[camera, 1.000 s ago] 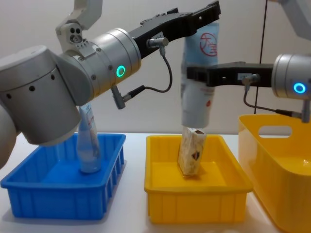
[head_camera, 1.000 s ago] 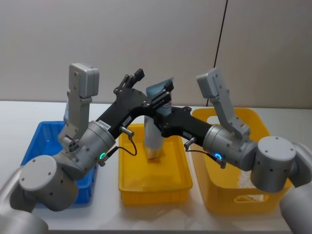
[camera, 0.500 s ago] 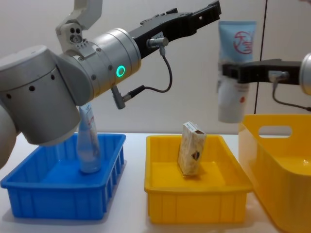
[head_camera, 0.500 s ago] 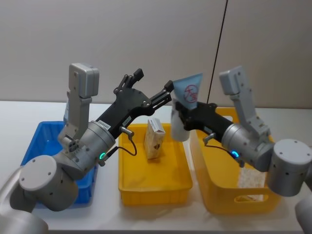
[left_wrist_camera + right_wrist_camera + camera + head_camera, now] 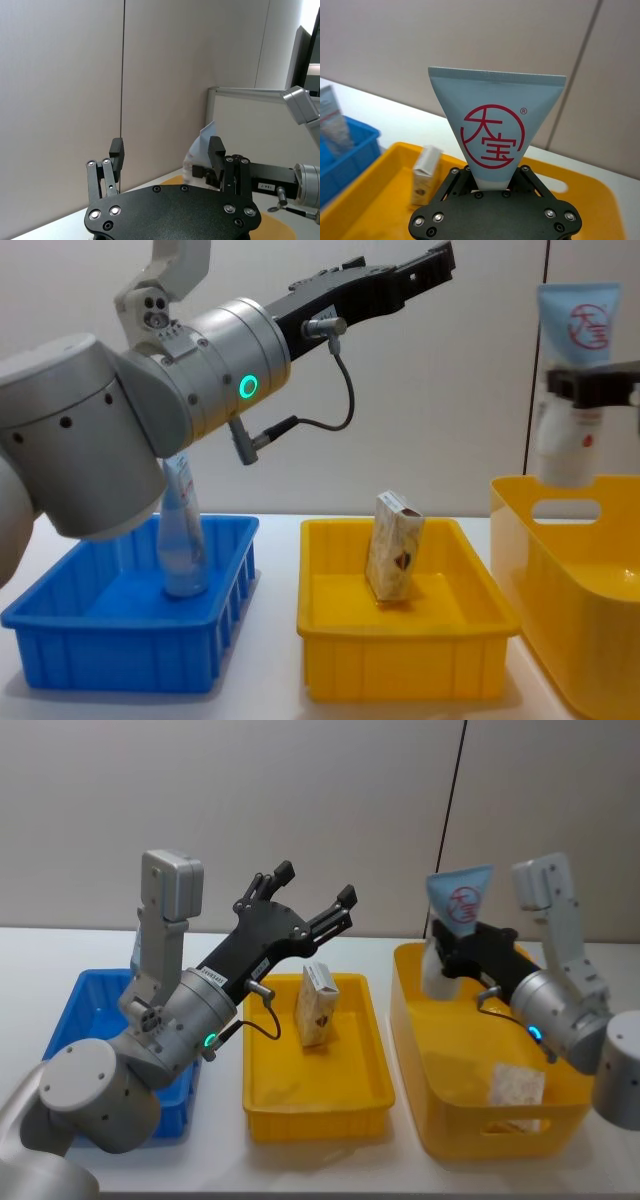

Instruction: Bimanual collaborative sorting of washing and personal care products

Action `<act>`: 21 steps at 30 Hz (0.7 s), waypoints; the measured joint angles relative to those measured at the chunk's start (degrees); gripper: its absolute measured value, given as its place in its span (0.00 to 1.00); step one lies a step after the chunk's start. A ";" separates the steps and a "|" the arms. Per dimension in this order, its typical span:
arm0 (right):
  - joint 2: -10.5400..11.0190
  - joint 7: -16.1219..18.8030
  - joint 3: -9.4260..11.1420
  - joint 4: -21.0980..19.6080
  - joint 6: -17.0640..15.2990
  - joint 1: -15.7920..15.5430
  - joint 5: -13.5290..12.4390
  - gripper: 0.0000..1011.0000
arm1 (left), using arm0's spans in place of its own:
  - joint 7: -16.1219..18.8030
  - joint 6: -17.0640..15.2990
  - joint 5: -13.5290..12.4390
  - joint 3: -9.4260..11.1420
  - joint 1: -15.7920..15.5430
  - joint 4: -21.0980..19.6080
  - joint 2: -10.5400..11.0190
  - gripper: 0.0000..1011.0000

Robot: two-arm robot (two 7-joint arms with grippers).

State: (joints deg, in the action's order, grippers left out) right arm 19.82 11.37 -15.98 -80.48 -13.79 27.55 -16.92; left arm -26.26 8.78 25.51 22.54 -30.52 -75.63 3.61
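My right gripper has its fingers clamped on a pale-blue tube, held upright above the large yellow bin's rear left corner. My left gripper hovers, fingers apart, over the yellow tray.

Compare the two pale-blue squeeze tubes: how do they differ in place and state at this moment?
The held tube hangs in the air above the large yellow bin, clamped by the right gripper; the other tube stands free in the blue bin. The held tube is upright; the other tilts slightly. Both stand cap down.
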 joint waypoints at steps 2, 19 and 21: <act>0.33 -1.22 0.75 -0.11 -0.42 -0.32 0.43 0.24 | 0.00 0.00 0.00 0.00 0.00 0.00 0.00 0.99; 2.03 -8.17 5.00 1.32 -2.99 -1.03 3.28 0.79 | 0.00 0.00 0.00 0.00 0.00 0.00 0.00 0.99; 2.16 -8.65 5.35 1.51 -3.13 -1.03 3.54 0.84 | 0.00 0.00 0.00 0.00 0.00 0.00 0.00 0.99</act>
State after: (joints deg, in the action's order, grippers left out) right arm 21.98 2.72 -10.63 -78.97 -16.93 26.52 -13.38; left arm -26.26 8.78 25.51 22.54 -30.52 -75.63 3.60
